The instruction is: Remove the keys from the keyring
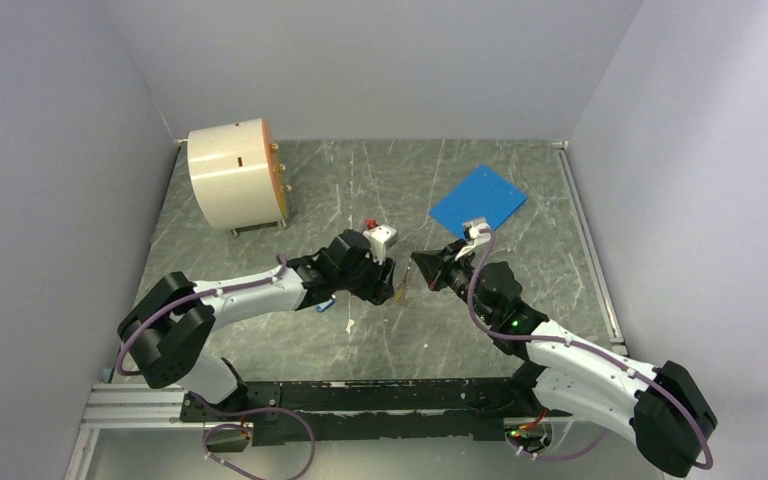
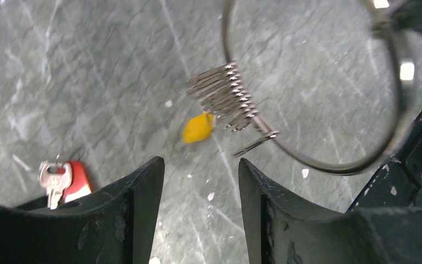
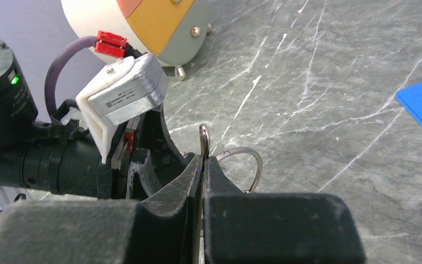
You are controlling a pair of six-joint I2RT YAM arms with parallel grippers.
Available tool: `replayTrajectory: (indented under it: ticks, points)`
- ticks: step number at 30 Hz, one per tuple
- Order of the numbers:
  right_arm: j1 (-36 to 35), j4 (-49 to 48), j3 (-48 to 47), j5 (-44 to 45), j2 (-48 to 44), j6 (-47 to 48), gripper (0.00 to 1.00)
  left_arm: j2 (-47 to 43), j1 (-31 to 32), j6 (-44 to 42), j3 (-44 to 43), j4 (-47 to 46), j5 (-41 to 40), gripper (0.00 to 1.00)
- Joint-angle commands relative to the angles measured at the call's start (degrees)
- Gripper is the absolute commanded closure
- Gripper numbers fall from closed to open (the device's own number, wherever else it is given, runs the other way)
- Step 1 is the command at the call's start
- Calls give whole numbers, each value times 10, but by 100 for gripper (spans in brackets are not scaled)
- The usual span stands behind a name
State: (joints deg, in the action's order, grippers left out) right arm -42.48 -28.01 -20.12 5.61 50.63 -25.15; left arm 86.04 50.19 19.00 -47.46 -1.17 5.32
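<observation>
Clamps the keyring [image 3: 255, 159] edge-on in the right gripper [image 3: 203, 163], fingers pressed together on the thin wire. Holds it up off the grey table [image 1: 360, 190] near the middle, between the two arms. Faces it from the left with the left gripper [image 2: 200, 165], fingers apart, nothing between them. Carries a bunched stack of small metal loops [image 2: 225, 96] on the wire, the yellow-tagged key [image 2: 198, 127] blurred and touching their lower end. Shows the red-tagged key [image 2: 66, 181] well apart from the ring, beside the left finger. Has a blue sheet [image 1: 477, 197] far right, a cream drum [image 1: 235, 175] far left.
</observation>
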Motion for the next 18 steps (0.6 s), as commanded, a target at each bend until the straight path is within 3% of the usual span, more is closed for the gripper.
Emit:
replayTrajectory:
  ticks: [1,10,18]
  points:
    - [-6,6,-35,23,-17,-12,100,-14,19,-18,22,-133,-19,43]
    - [-8,28,-46,36,-34,-9,100,-2,34,-30,97,-255,-43,41]
    - [-9,36,-53,27,-49,-10,100,30,35,-76,170,-435,-27,41]
